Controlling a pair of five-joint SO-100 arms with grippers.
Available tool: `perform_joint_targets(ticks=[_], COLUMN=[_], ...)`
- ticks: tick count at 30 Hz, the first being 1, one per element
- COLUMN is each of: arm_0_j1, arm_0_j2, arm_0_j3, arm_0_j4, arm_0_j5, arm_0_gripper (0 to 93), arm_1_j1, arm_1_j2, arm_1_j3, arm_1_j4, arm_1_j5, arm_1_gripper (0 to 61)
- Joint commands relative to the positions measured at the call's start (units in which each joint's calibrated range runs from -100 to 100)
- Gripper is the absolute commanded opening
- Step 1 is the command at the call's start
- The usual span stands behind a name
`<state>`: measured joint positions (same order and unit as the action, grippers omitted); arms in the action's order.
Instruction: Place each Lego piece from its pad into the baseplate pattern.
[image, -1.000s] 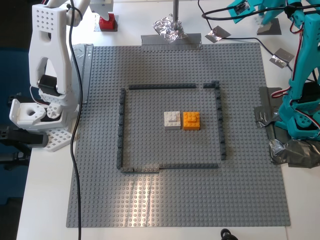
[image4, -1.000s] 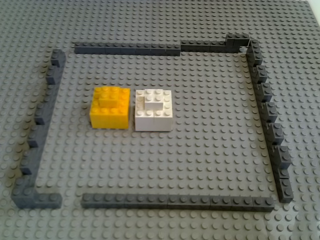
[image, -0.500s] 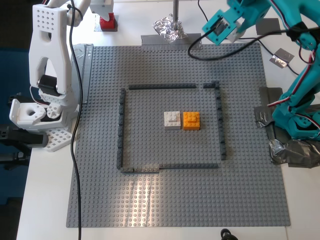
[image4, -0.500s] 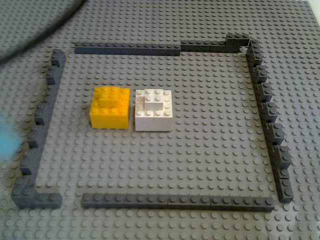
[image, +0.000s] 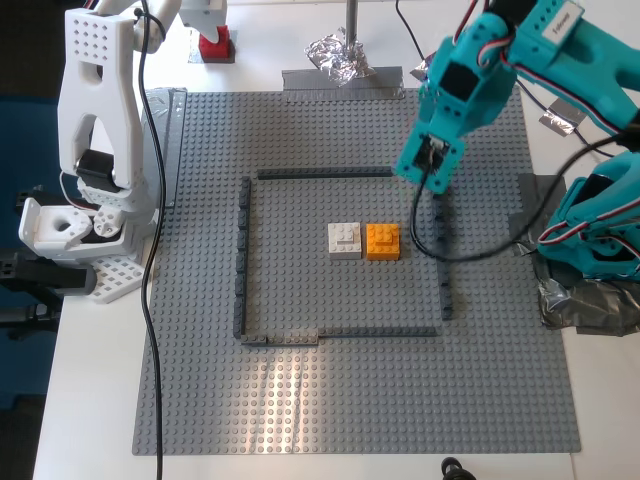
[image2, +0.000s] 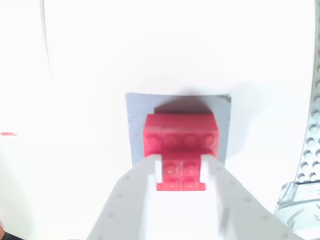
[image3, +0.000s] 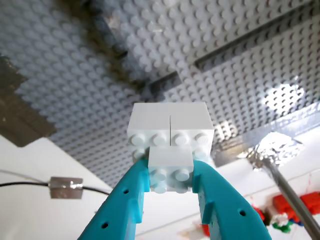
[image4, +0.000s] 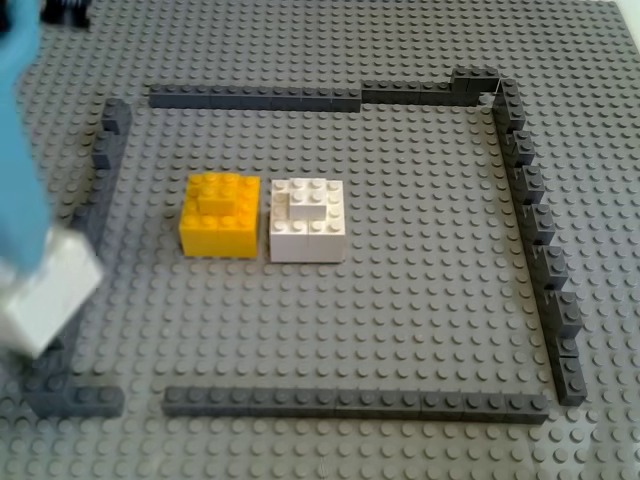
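Two arms, each gripper closed on a Lego piece, one over the baseplate and one off it.

The teal first gripper (image3: 172, 182) is gripping a white brick (image3: 170, 132) and holding it clear above the grey baseplate (image: 200, 400), over the dark outline strips (image: 325, 173) near their corner by the orange brick (image: 382, 241); the brick's studs are facing the wrist camera, and its long axis cannot be told. The white second gripper (image2: 181, 170) is clamping the red brick (image2: 181, 150), which is sitting on its grey pad (image2: 137, 130) on the tabletop (image2: 100, 60) beyond the baseplate's far edge. Another white brick (image: 344, 240) is just beside the orange brick inside the outline.
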<state>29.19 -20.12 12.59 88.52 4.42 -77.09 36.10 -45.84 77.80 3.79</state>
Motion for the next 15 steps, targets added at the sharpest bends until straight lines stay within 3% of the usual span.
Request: perform_joint_targets(ticks=[1,7,15], arm_0_j1=[-5.21,-12.98,-19.94], arm_0_j2=[-6.23,-7.78,-7.44], arm_0_j3=[5.88,8.59,11.93], arm_0_j4=[-0.4,-0.48,-0.56], arm_0_j5=[-1.07,-4.59,-6.74], arm_0_gripper=[0.0,0.0,0.0], arm_1_j1=[1.39,7.34,21.99], arm_1_j2=[-10.95,-25.11,-48.89], arm_1_j3=[-2.15,5.44,33.34], arm_1_j4=[3.49,7.4,7.8], arm_1_j5=[-0.73,-3.52,-6.25], arm_1_gripper=[0.2,0.2,0.2])
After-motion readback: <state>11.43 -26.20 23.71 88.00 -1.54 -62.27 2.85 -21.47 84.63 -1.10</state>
